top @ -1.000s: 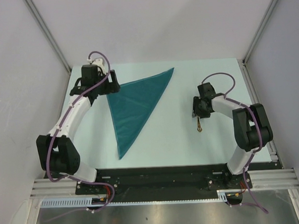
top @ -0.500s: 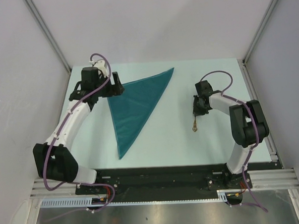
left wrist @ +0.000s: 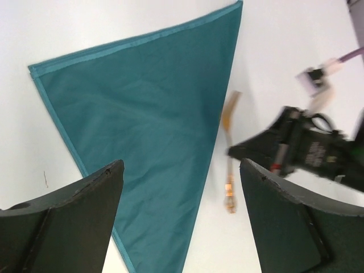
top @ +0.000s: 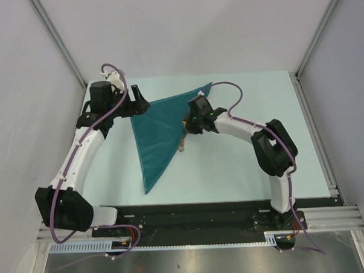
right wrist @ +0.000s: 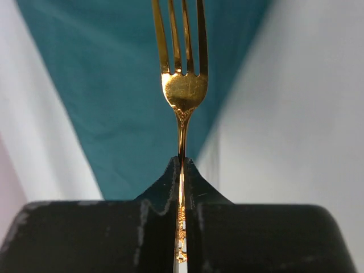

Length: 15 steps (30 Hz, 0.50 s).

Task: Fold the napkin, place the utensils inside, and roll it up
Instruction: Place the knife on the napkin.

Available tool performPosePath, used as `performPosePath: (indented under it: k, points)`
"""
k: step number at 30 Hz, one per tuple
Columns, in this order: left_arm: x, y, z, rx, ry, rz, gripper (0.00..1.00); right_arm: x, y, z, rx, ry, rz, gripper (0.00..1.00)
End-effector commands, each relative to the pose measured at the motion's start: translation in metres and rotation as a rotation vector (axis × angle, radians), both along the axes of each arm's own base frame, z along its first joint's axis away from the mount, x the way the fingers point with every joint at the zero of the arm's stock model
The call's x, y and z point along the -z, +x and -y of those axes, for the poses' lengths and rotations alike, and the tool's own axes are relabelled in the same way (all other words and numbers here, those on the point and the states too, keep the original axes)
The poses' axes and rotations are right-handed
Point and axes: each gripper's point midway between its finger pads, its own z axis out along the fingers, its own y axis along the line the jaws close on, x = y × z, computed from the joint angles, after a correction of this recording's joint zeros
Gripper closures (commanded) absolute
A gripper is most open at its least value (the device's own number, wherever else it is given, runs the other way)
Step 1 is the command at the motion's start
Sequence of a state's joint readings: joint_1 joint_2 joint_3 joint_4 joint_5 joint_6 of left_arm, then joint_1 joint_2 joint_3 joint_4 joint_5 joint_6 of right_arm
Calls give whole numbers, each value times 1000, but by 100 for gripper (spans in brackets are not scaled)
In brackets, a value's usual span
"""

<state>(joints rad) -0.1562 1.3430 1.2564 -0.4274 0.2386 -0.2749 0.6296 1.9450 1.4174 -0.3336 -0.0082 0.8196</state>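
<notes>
Lying folded into a triangle on the pale desk (top: 244, 170), the teal napkin (top: 160, 128) pointed its narrow tip toward the arm bases. Farther back, along its right edge, the right hand (top: 187, 127) pinched the handle of the gold fork (top: 182, 141), fingers pressed together on it and tines jutting beyond the fingertips toward the far side. Farthest back, the left hand (top: 138, 106) hovered spread wide, holding nothing, just beside the napkin's far left corner.
</notes>
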Motion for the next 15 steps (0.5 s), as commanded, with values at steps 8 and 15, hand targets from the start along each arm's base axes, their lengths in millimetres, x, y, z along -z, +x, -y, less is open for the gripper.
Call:
performPosePath:
  k: [8,15]
  points:
    - [-39,2,-23,-27,-127,95,13,-8,58,-88,250,191,39,100]
    - [-40,3,-27,-29,-151,96,13,5,73,-81,323,122,50,100]
